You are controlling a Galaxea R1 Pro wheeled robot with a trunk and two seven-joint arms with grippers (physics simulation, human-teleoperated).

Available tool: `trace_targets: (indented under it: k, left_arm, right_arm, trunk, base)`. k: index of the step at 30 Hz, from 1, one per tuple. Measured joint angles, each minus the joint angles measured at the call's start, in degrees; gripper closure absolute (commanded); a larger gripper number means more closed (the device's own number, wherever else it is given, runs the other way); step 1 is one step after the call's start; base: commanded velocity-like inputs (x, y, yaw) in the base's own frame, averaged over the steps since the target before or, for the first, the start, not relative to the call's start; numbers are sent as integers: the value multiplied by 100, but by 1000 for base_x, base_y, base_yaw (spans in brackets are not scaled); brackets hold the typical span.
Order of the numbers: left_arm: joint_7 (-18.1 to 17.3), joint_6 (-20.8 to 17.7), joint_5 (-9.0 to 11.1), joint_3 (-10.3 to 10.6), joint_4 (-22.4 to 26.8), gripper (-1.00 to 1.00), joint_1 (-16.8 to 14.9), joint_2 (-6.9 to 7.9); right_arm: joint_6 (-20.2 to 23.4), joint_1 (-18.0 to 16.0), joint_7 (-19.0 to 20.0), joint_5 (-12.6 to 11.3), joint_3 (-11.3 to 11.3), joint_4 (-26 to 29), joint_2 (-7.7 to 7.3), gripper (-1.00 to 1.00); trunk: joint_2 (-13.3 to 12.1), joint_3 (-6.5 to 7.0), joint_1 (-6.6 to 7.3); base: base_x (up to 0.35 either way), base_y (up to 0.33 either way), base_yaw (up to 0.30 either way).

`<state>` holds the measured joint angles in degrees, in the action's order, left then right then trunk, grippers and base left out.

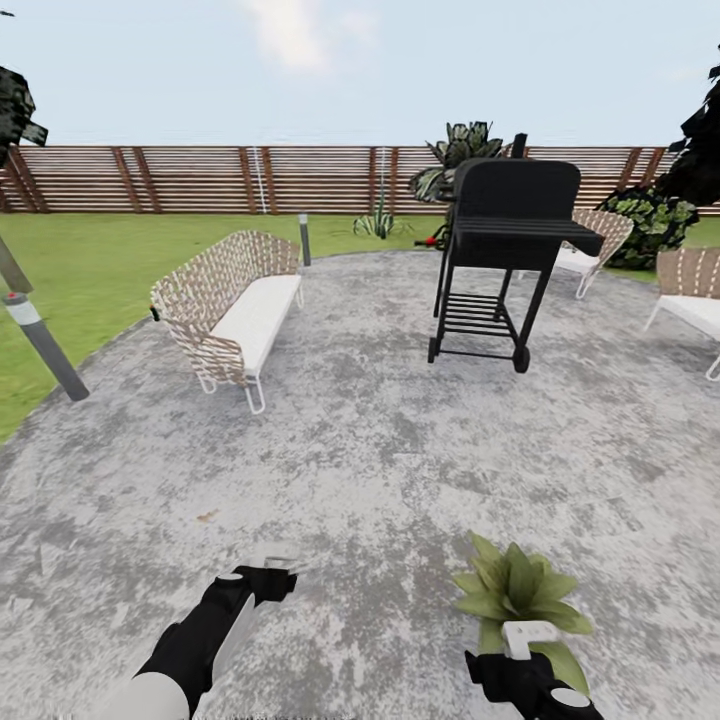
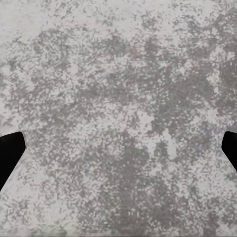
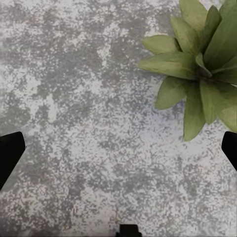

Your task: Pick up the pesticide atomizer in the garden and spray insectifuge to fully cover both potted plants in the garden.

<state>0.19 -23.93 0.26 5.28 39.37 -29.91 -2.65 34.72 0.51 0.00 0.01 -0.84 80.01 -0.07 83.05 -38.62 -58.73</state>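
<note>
hovering wide-open and empty, both the left gripper [image 1: 262, 572] and right gripper [image 1: 528, 640], only the right one near a plant [image 1: 517, 592]; atomizer not picked up, spraying remaining.

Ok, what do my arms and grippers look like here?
Both arms are matte black near the wrists; the left arm turns white lower down. The left gripper has black fingers, the right gripper a whitish blocky tip. In the wrist views the fingertips are black wedges.
</note>
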Motion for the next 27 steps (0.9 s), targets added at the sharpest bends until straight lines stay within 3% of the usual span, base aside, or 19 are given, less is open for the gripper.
trace_targets:
  k: [21,27]
  left_arm:
    - [5,-11,20,-32,3,-100,6,0]
    - [4,-12,15,-37,1,-100,12,-1]
  right_arm:
    - [-1,0,-8,7,16,-5,7,-100]
    - [-3,1,-8,7,23,0,7,-100]
  trunk:
    - [0,-35,0]
    - [0,-35,2]
  base:
    - [0,0,270]
    - [155,203,23]
